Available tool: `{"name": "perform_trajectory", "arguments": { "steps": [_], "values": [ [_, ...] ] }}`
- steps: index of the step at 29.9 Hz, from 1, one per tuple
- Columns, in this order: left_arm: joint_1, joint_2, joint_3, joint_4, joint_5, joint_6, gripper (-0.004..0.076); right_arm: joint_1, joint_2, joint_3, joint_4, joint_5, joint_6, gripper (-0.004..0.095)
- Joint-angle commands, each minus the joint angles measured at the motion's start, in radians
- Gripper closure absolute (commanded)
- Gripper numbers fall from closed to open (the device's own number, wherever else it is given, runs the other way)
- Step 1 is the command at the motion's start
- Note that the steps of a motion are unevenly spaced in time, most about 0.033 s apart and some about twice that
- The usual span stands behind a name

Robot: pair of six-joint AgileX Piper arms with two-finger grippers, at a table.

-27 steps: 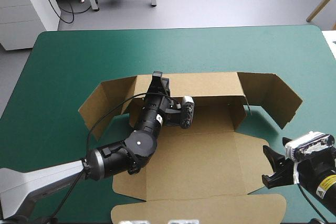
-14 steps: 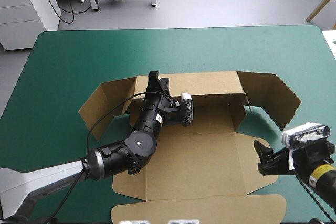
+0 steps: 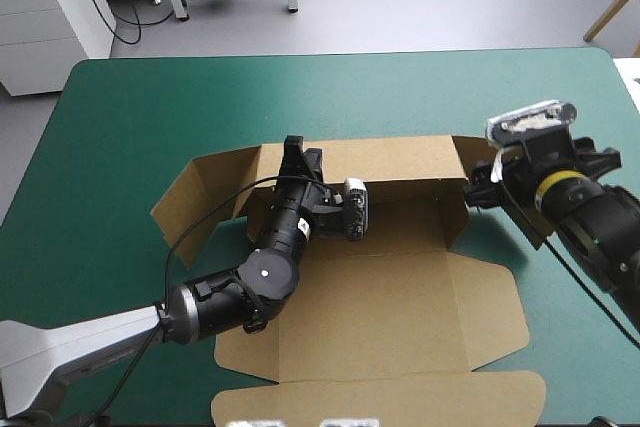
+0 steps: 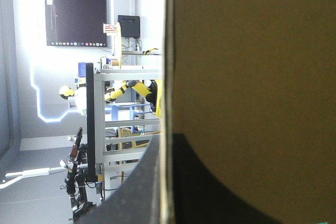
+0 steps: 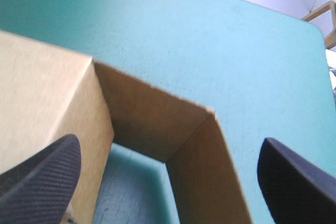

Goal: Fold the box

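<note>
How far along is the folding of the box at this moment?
Done: the box has its far wall raised, with the left end flap and the right end flap angled forward. In hand: the left claw is shut on that wall, and the open right claw is at the right end flap. Left: the side panels and the near panel lie flat on the teal-green cover; nothing is tucked yet.

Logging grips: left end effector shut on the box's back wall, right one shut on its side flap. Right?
No. The right end effector is open, fingers wide apart by the side flap; the right wrist view shows it. The left end effector is shut on the back wall.
</note>
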Motion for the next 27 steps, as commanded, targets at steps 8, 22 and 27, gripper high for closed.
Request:
{"name": "perform_trajectory", "arguments": {
  "steps": [8,22,27],
  "values": [
    [-0.009,0.044,-0.027,0.060,0.159,0.031,0.0734,-0.307,0.294,-0.388,0.387,0.041,-0.375,0.0071],
    [-0.014,0.052,-0.027,0.140,0.173,0.029,0.0734,-0.485,0.709,-0.829,0.618,0.349,-0.485,0.0071],
    [-0.018,0.052,-0.027,0.140,0.176,0.027,0.0734,-0.512,0.723,-0.827,0.630,0.350,-0.496,0.0071]
  ]
}}
